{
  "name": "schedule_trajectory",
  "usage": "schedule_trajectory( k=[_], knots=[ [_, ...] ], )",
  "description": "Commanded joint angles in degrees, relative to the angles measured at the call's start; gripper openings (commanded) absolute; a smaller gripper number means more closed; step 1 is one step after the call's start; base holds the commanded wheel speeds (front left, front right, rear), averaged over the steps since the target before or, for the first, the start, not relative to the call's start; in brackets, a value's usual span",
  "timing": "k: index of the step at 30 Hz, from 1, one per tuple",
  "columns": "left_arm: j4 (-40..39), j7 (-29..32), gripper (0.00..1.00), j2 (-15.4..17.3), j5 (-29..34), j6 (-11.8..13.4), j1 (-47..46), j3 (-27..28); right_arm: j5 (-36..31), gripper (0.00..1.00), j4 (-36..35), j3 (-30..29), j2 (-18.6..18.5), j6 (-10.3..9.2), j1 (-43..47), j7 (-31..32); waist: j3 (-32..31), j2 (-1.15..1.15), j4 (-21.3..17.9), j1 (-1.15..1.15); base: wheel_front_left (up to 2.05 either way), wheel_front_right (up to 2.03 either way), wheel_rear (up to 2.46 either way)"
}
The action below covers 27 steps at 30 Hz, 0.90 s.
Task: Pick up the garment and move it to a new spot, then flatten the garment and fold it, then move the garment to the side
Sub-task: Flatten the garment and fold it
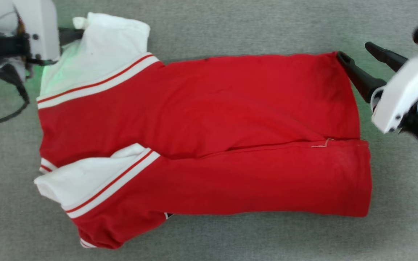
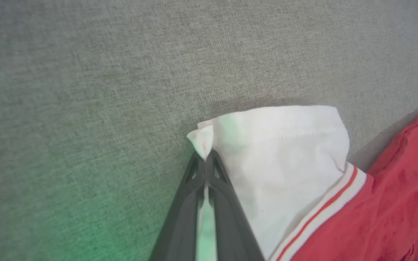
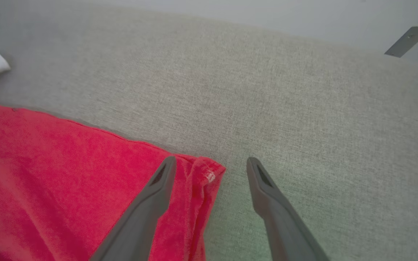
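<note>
The light is bright, soft and even, and the grey worktop (image 1: 230, 29) shows its weave clearly. A green glow tints the surface and the garment (image 2: 278, 156) around my left gripper (image 2: 206, 155). A fainter green glow lies beside my right gripper (image 3: 210, 159). The garment casts only a thin dark shadow along its edges. In the head view my right arm's casing (image 1: 397, 98) is blurred and out of focus.

Left gripper (image 2: 204, 157) is clamped tight on the garment (image 2: 278, 152); right gripper (image 3: 211, 163) holds its 2 fingers spread wide.
</note>
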Motion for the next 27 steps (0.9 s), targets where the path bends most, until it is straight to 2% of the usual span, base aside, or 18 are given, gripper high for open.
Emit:
schedule_trajectory(
  k=[1,7,12,13,14,15,20,27],
  knots=[
    [-0.11,0.2,0.0,-1.47,-0.37,-0.24,1.97,-1.7,0.42,1.0,2.64,1.17,-1.32,-0.05,-2.96,4.94,0.29,0.0,1.05,0.0,0.0,0.0,0.0],
    [-1.51,-1.27,0.0,-2.32,-0.64,-0.24,1.73,-3.42,4.23,1.0,8.49,5.24,-3.25,-0.05,-8.9,20.73,0.78,0.0,2.94,0.0,0.0,0.0,0.0],
    [-2.78,-2.63,0.0,-2.47,-1.23,-0.24,1.24,-4.46,6.03,1.0,9.63,7.28,-4.27,-0.05,-9.74,25.94,1.07,0.0,3.93,0.0,0.0,0.0,0.0],
    [-3.2,-3.09,0.0,-2.6,-1.59,-0.24,1.2,-4.53,6.27,0.4,9.82,7.08,-4.27,-0.05,-9.88,25.94,1.09,0.0,4.15,0.0,0.0,0.0,0.0],
    [-3.57,-3.65,0.0,-2.82,-1.93,-0.24,1.25,-4.52,6.36,0.12,9.93,7.12,-4.44,-0.05,-9.89,25.99,1.04,0.0,4.39,0.0,0.0,0.0,0.0],
    [-4.01,-4.21,0.0,-3.07,-2.26,-0.24,1.3,-4.56,6.58,0.0,9.9,7.04,-4.63,-0.05,-9.77,25.53,0.91,0.0,4.67,0.0,0.0,0.0,0.0],
    [-5.99,-7.46,0.0,-3.39,-3.1,-0.24,1.49,-4.63,7.27,0.0,9.37,5.1,-5.69,-0.05,-8.57,21.42,-0.48,0.0,6.04,0.0,0.0,0.0,0.0],
    [-13.44,-14.88,0.0,-1.67,-6.65,-0.24,4.15,-3.74,10.32,0.0,5.69,4.08,-9.26,-0.05,-4.05,15.21,-5.3,0.0,8.93,0.0,0.0,0.0,0.0]
  ],
)
